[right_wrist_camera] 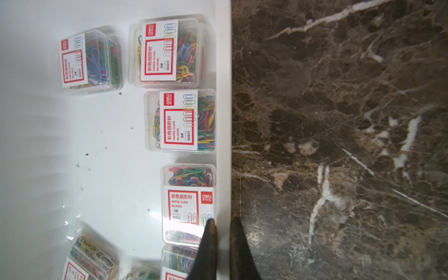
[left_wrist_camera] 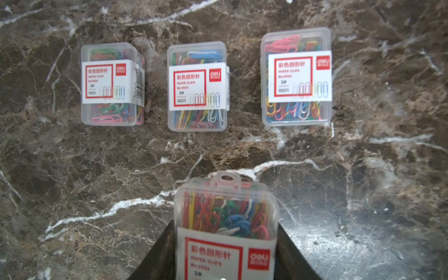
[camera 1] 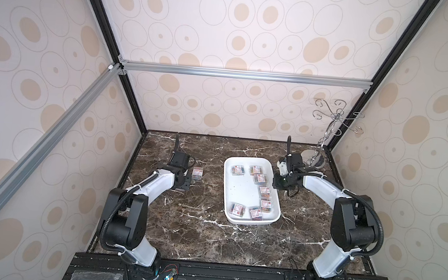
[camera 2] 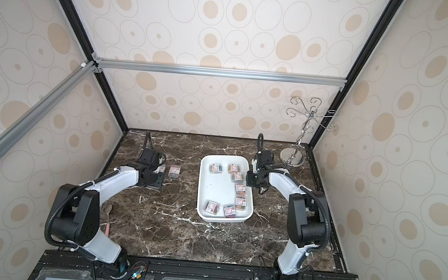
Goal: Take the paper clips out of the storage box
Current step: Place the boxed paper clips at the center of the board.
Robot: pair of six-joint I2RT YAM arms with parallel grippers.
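The storage box (camera 1: 225,185) is a white tray on the marble table, also in the other top view (camera 2: 201,188). Several clear boxes of paper clips (camera 1: 264,191) lie inside it, mostly along its right rim. My left gripper (left_wrist_camera: 226,222) is shut on one paper clip box (left_wrist_camera: 225,206) just above the table. Three more boxes (left_wrist_camera: 197,87) stand in a row on the marble ahead of it. My right gripper (right_wrist_camera: 223,219) is shut on the storage box rim (right_wrist_camera: 224,121), with one finger inside the rim next to a box (right_wrist_camera: 189,201) and the other finger outside it.
A chrome hook stand (camera 1: 329,127) stands at the back right corner behind the right arm. A pinkish spoon-like object (camera 2: 108,219) lies by the left arm's base. Patterned walls close in the table on three sides.
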